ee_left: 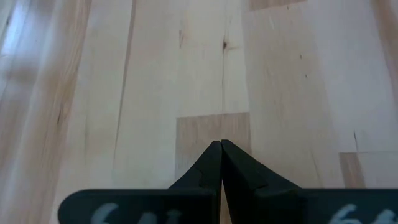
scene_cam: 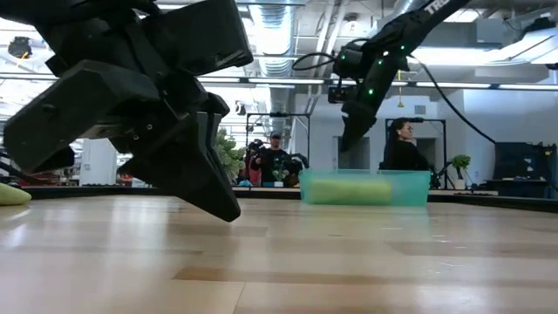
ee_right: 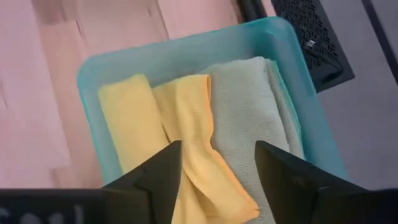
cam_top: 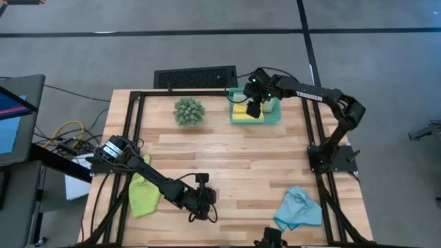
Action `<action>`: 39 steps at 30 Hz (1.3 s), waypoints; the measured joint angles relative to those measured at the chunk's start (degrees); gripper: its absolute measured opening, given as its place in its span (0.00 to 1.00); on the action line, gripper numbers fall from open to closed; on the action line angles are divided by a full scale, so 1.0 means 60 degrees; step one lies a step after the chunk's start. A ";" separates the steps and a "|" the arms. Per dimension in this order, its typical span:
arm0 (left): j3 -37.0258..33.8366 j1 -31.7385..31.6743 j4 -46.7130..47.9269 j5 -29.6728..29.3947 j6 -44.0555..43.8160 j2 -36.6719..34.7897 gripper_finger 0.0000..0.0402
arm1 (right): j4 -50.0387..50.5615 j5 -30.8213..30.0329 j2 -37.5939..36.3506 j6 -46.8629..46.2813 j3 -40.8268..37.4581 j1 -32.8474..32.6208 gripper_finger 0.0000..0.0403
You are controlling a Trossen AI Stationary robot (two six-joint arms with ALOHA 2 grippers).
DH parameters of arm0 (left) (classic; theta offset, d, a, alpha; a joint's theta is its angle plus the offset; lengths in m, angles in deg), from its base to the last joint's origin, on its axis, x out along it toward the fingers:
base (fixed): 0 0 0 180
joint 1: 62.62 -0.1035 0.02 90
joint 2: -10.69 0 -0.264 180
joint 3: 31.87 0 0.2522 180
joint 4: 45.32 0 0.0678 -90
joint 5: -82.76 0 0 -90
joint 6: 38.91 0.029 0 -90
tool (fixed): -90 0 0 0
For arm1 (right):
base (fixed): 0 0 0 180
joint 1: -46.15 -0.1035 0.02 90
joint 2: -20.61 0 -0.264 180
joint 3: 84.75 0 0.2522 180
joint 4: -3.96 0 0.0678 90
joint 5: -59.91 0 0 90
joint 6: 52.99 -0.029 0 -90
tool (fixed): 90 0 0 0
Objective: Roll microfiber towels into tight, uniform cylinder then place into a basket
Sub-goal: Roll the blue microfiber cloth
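The teal basket stands at the table's far side, right of the middle; it also shows in the right wrist view. A loosely rolled yellow towel and a sage green towel lie side by side in it. My right gripper hangs open just above the basket and touches nothing. The lime green towel lies crumpled at the near left, the light blue towel crumpled at the near right. My left gripper is shut and empty, low over bare wood near the front edge.
A round spiky green plant ball sits left of the basket. A black slotted grille lies beyond the table's far edge. A black frame rail runs round the table. People stand in the room behind.
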 joint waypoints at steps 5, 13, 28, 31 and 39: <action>0.0000 0.0091 0.0009 -0.0007 -0.0004 0.0000 0.00 | -0.0041 -0.0014 -0.0506 -0.0719 -0.0338 -0.0263 0.42; 0.0000 0.0215 0.0026 -0.0007 -0.0015 -0.0004 0.00 | -0.0086 -0.0117 -0.2599 -0.1755 -0.2228 -0.2629 0.19; 0.0004 0.0215 -0.0308 -0.0024 -0.0240 -0.0009 0.00 | -0.0151 -0.1171 -0.4466 -0.6226 -0.3461 -1.1502 0.06; 0.0004 0.0227 -0.0512 -0.0025 -0.0271 -0.0011 0.00 | -0.1154 -0.1147 -0.3855 -0.6234 -0.3464 -1.2546 0.12; 0.0007 0.0427 -0.0838 -0.0033 -0.0657 -0.0011 0.00 | -0.1634 -0.0805 -0.1719 -0.9101 -0.2740 -1.3204 0.28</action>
